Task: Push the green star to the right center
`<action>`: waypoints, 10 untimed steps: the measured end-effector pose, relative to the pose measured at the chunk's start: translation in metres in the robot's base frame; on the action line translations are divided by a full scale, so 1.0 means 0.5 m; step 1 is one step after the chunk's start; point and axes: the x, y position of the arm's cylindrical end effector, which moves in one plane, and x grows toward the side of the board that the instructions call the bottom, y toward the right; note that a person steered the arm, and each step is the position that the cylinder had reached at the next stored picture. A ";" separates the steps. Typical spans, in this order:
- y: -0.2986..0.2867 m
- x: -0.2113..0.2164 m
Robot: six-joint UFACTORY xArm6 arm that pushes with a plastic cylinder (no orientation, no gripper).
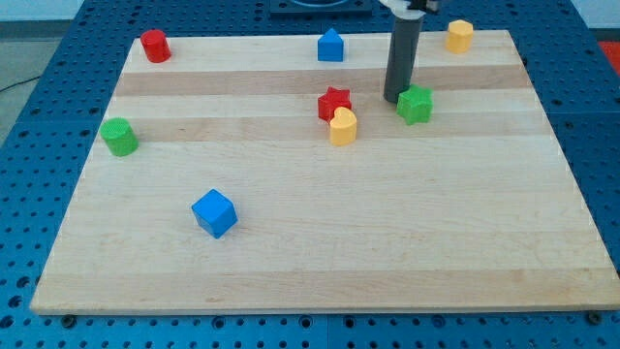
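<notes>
The green star (416, 105) lies on the wooden board (320, 252), right of centre in the upper part of the view. My tip (393, 99) rests on the board just to the left of the green star, touching or nearly touching its upper left side. The dark rod rises from there toward the view's top.
A red star (334, 103) and a yellow block (343, 127) sit together left of the tip. A blue block (331, 46) and a yellow block (459, 36) lie near the top edge. A red cylinder (155, 46), a green cylinder (120, 137) and a blue cube (214, 213) lie to the left.
</notes>
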 end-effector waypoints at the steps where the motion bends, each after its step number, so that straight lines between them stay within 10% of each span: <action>1: -0.034 0.005; 10: 0.159 0.098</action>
